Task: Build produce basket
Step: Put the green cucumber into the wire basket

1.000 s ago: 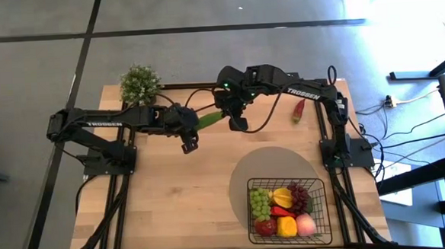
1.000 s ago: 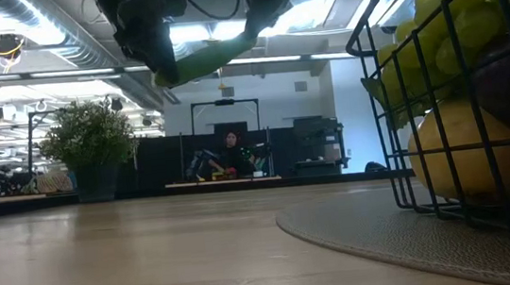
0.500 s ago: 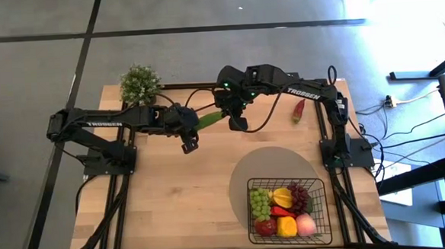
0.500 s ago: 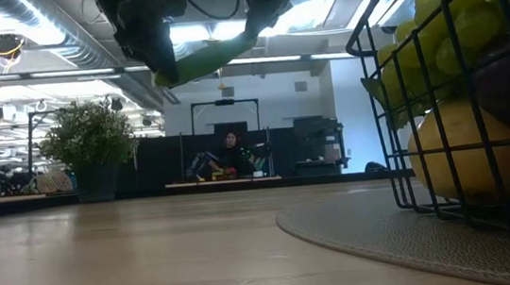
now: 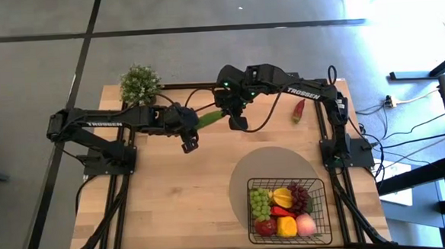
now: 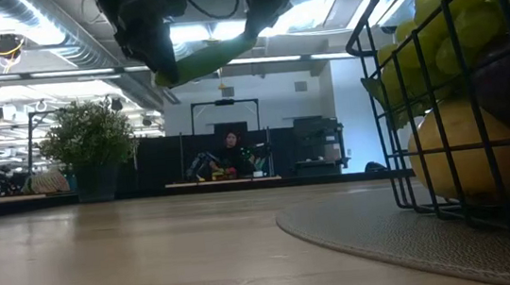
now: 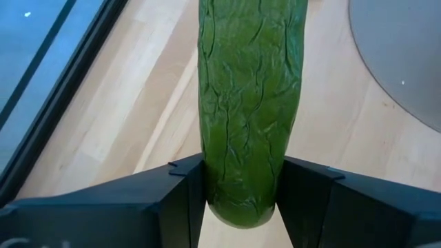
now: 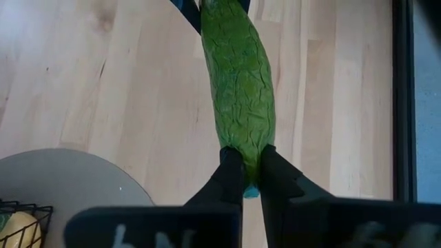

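Nearest the low camera we saw the basket (image 6: pixel 463 92) at the counter's (image 5: pixel 180 195) front right, resting on a round grey mat (image 5: pixel 275 175). It held green grapes (image 5: pixel 260 202), purple grapes (image 5: pixel 299 194), a lemon (image 5: pixel 281 195), a red apple (image 5: pixel 266 227), a yellow mango (image 5: pixel 287 227) and a pink peach (image 5: pixel 306 224).

Farther back, above the middle of the counter, we found the cucumber (image 5: pixel 210 118) held in the air between both arms. The left gripper (image 7: pixel 238 200) was clamped on one end, its fingers (image 7: pixel 176 189) pressed to either side of the green skin. The right gripper (image 8: pixel 247 172) pinched the other end, its fingers (image 8: pixel 227 176) drawn almost together on the narrow tip.

Near the counter's far right edge a red chili (image 5: pixel 299 110) lay alone. At the far left corner stood the potted plant (image 5: pixel 139 84). Beyond the counter we could make out a person (image 6: pixel 230 152) seated in the room.
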You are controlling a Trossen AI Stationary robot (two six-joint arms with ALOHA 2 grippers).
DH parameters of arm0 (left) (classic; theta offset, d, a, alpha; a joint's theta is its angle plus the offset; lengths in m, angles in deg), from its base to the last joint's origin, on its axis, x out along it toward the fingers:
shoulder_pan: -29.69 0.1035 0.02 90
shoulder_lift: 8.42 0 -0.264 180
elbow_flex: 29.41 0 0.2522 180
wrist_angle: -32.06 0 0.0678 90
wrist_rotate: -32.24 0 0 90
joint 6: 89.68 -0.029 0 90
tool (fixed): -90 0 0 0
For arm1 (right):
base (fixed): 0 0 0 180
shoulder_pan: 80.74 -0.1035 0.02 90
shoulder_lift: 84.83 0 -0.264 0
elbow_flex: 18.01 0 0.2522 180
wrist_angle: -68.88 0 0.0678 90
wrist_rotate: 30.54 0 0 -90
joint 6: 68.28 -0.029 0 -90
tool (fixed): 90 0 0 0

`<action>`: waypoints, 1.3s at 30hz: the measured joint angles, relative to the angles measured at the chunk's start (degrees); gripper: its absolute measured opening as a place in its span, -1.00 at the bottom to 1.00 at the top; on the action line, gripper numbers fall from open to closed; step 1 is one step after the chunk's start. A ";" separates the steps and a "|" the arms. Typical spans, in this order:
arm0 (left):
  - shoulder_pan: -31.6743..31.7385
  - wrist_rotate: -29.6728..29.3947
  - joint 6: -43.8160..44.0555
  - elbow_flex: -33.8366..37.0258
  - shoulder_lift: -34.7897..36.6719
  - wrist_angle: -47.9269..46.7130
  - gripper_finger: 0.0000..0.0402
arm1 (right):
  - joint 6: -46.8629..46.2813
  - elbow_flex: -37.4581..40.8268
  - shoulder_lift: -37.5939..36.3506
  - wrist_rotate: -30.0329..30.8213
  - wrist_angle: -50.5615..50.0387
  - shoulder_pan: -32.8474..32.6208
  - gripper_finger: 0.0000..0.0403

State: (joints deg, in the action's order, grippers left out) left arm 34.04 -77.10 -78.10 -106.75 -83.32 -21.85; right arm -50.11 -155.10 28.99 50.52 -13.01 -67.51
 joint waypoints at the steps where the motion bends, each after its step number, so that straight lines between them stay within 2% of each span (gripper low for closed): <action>1: 0.00 -0.18 -0.03 0.00 0.00 -0.14 -0.38 | 0.00 0.00 0.00 0.03 0.06 0.00 -0.95; 14: 0.00 -0.55 -0.29 -0.07 0.00 -1.72 -0.38 | -1.17 0.00 0.13 -0.14 -0.12 0.24 -0.95; 20: -0.03 -4.49 -0.53 -0.09 0.00 -2.30 -0.38 | -1.18 -0.02 0.13 -0.10 -0.04 0.72 -0.95; 23: 0.01 -5.52 -4.99 -0.10 0.00 -2.47 -0.38 | -1.18 -0.02 0.13 -0.16 -0.18 0.98 -0.95; 27: 0.06 -3.42 -13.47 -0.13 0.02 -2.50 -0.37 | -1.25 -0.02 0.15 -0.63 -0.77 1.26 -0.95; 39: 0.41 -4.57 -15.07 -0.13 0.02 -2.65 -0.37 | -1.22 -0.02 0.15 -0.34 -0.47 1.55 -0.95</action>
State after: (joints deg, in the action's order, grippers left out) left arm 34.45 -81.67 -93.17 -106.88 -83.29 -24.50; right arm -51.33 -155.12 29.14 50.19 -13.48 -65.96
